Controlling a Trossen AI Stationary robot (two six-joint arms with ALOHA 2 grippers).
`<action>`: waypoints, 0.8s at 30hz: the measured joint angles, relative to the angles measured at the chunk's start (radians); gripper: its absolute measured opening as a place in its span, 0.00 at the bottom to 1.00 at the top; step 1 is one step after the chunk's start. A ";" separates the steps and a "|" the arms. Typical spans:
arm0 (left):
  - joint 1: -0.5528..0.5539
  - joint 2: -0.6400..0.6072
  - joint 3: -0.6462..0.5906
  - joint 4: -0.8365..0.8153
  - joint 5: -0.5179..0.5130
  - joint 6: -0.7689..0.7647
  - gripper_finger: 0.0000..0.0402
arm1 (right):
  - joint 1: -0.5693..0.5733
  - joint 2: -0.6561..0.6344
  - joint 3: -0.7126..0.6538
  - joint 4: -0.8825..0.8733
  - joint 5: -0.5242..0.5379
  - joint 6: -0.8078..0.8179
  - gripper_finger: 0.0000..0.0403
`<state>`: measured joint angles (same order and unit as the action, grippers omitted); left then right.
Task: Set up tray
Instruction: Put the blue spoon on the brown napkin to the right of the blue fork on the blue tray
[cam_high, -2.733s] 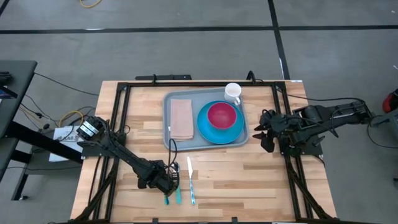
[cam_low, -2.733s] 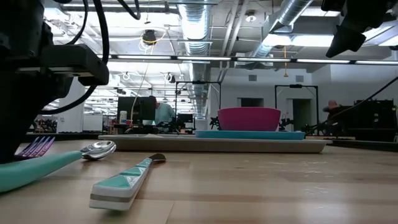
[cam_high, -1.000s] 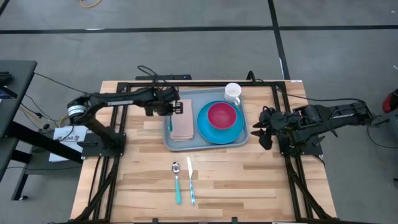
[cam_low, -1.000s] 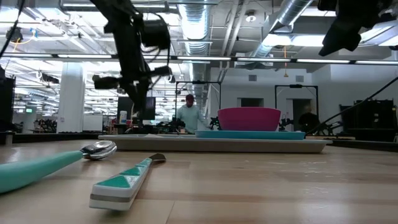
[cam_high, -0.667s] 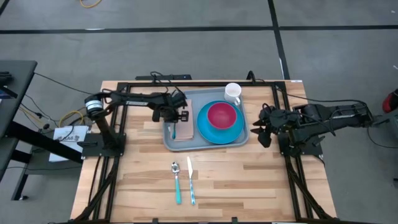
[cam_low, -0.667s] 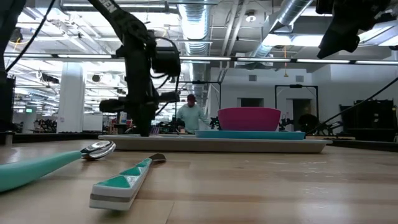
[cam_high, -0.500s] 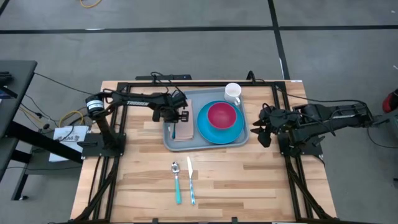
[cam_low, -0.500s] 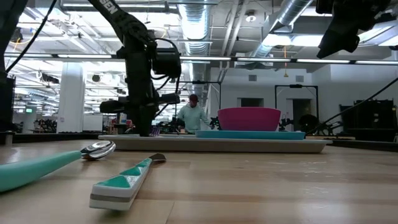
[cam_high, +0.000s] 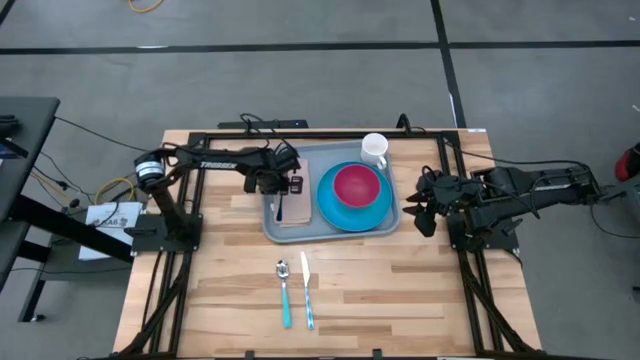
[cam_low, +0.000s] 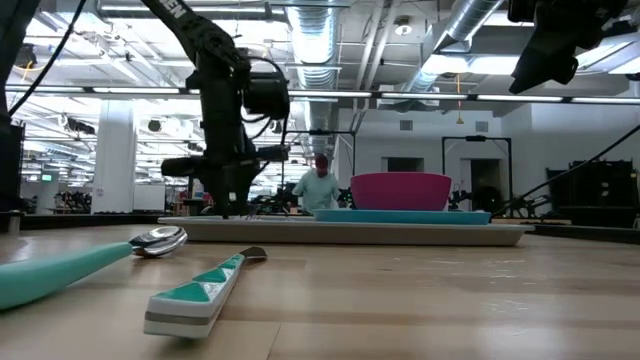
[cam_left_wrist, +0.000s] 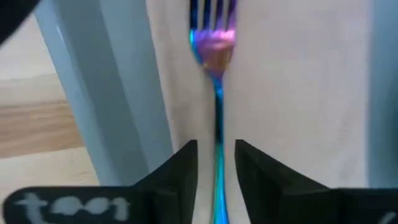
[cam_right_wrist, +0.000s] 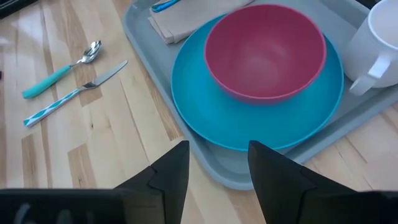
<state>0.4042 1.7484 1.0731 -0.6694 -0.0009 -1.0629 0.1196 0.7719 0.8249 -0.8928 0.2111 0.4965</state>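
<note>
Iridescent fork (cam_left_wrist: 216, 99) sits between my left end effector (cam_high: 281, 192) fingers, on the napkin (cam_high: 295, 205) in the tray (cam_high: 335, 232) at bench rear; grip unclear. Next: release, fetch spoon (cam_high: 284, 295). Right end effector (cam_high: 421, 208) idle, parted, empty.

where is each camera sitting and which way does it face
High view: above the table, looking straight down; both arms show, left gripper over the tray.
Low view: at tabletop height, looking across; spoon and knife nearest.
Left wrist view: looks down past its own fingers at a fork on the napkin.
Right wrist view: faces the plate and bowl.
The high and right wrist views share the mug.
</note>
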 joint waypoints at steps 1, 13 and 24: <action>0.000 -0.010 0.004 -0.003 -0.007 0.004 0.25 | 0.000 0.000 0.000 0.000 0.000 0.000 0.38; -0.132 -0.251 0.076 -0.046 -0.046 0.000 0.31 | 0.000 0.000 0.000 0.000 0.000 -0.005 0.38; -0.673 -0.357 0.085 -0.059 -0.253 -0.545 0.31 | 0.000 0.000 0.000 0.000 -0.003 -0.006 0.38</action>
<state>-0.2692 1.3916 1.1577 -0.7285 -0.2543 -1.6077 0.1196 0.7721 0.8249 -0.8928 0.2081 0.4900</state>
